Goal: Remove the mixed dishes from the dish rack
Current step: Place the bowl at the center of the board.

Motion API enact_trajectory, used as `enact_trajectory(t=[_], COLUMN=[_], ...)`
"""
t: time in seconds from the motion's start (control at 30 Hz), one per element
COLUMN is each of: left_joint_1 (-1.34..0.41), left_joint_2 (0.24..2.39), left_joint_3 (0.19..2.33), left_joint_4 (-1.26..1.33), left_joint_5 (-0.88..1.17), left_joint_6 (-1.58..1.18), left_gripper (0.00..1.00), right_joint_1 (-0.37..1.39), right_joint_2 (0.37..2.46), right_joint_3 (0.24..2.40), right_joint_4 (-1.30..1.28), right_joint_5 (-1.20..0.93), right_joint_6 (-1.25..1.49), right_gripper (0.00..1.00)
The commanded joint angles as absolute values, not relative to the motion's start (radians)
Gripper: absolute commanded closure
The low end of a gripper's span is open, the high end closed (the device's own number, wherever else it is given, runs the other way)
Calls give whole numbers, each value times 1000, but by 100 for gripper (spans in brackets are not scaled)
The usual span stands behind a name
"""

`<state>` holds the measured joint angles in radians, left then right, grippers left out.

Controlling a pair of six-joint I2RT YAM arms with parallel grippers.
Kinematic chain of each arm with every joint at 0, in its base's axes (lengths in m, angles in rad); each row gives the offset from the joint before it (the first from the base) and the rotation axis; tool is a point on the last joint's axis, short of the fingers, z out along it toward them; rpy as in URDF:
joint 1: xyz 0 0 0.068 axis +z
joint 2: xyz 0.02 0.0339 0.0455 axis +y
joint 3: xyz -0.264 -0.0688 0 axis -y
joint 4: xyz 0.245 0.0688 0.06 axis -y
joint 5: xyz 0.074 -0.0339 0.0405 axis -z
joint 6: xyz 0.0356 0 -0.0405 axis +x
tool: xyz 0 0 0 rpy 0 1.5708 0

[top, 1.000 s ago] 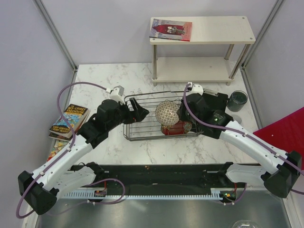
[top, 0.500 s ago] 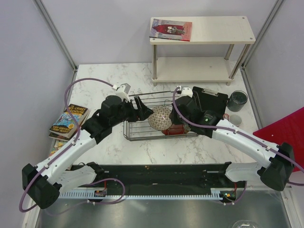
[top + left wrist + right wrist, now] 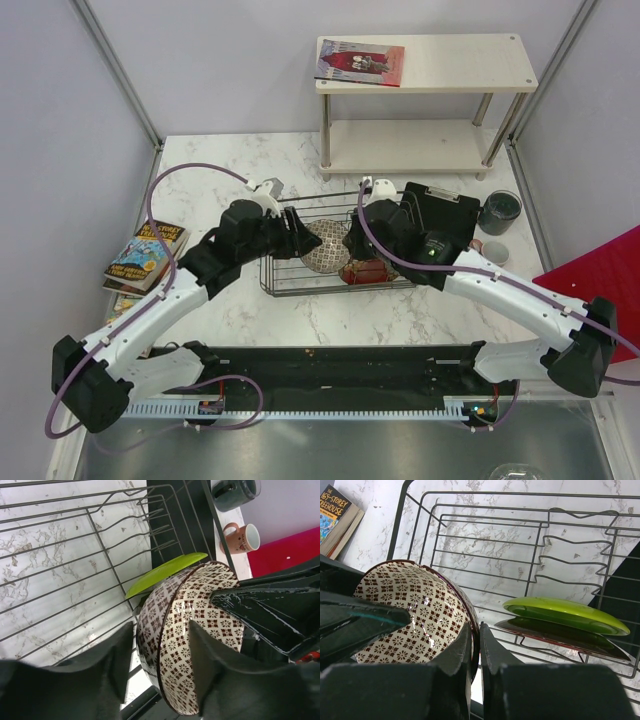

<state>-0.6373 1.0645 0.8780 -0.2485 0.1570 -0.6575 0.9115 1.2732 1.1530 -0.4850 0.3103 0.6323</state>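
Observation:
The grey-beige patterned bowl (image 3: 322, 250) hangs on edge over the dish rack (image 3: 275, 285). My right gripper (image 3: 352, 245) is shut on its rim; the right wrist view shows the fingers (image 3: 475, 630) pinching the bowl (image 3: 415, 610). My left gripper (image 3: 303, 238) has come in from the left. In the left wrist view its fingers (image 3: 160, 627) straddle the bowl's wall (image 3: 200, 605), still apart, with a gap on the outer side. A lime-green plate (image 3: 565, 612) stands on edge behind a red dish (image 3: 560, 637) in the rack (image 3: 540, 545). The dark cup (image 3: 499, 210) and pink cup (image 3: 242, 537) stand on the table to the right.
A black flat board (image 3: 440, 205) lies at the right end of the rack. Books (image 3: 148, 252) are stacked at the left table edge. A white two-tier shelf (image 3: 425, 65) stands at the back with a book (image 3: 360, 60) on top. A red sheet (image 3: 600, 280) lies at the right.
My right gripper has carried the bowl leftward across the rack. My left gripper has moved right to meet it, and its jaws have narrowed around the bowl's wall.

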Motion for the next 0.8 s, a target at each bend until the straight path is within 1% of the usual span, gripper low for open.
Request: enact_trajectory(t=[0.0, 0.03, 0.07, 0.13, 0.23, 0.27, 0.3, 0.47, 0.5, 0.53, 0.6, 0.63, 0.67, 0.7, 0.77], left_joint_1=[-643, -643, -643, -643, -641, -643, -643, -643, -643, -643, -641, -641, -640, -638, -629], left_joint_2=[1072, 1072, 1072, 1074, 1081, 1084, 1095, 1103, 1101, 1101, 1100, 1098, 1097, 1098, 1097], left_joint_3=[879, 882, 885, 893, 910, 913, 916, 930, 930, 937, 943, 954, 960, 966, 988], left_joint_4=[-252, -261, -268, -297, -327, -334, -337, -351, -350, -354, -351, -353, -351, -353, -354], left_joint_5=[144, 135, 126, 95, 77, 74, 72, 64, 57, 51, 40, 34, 28, 20, 14], left_joint_6=[-609, -611, -607, -604, -589, -584, -578, -568, -566, -566, -569, -568, -568, -569, -569], left_gripper=[51, 54, 60, 65, 83, 95, 98, 98, 98, 98, 98, 98, 98, 98, 98], right_joint_1=[926, 928, 934, 945, 959, 968, 972, 992, 992, 992, 992, 992, 992, 992, 992], right_joint_2=[1259, 1259, 1258, 1261, 1273, 1278, 1281, 1298, 1298, 1301, 1301, 1299, 1299, 1293, 1272], right_joint_3=[1220, 1221, 1223, 1223, 1229, 1230, 1232, 1238, 1238, 1238, 1238, 1239, 1238, 1238, 1241], right_joint_4=[-411, -410, -410, -417, -429, -434, -434, -437, -436, -437, -437, -437, -437, -437, -446], right_joint_5=[318, 327, 334, 354, 386, 403, 408, 433, 434, 431, 428, 431, 436, 440, 485], right_joint_6=[643, 640, 635, 630, 620, 617, 611, 589, 586, 575, 568, 565, 563, 561, 566], right_gripper=[100, 100, 100, 100, 100, 100, 100, 100, 95, 79, 58, 42, 35, 25, 13])
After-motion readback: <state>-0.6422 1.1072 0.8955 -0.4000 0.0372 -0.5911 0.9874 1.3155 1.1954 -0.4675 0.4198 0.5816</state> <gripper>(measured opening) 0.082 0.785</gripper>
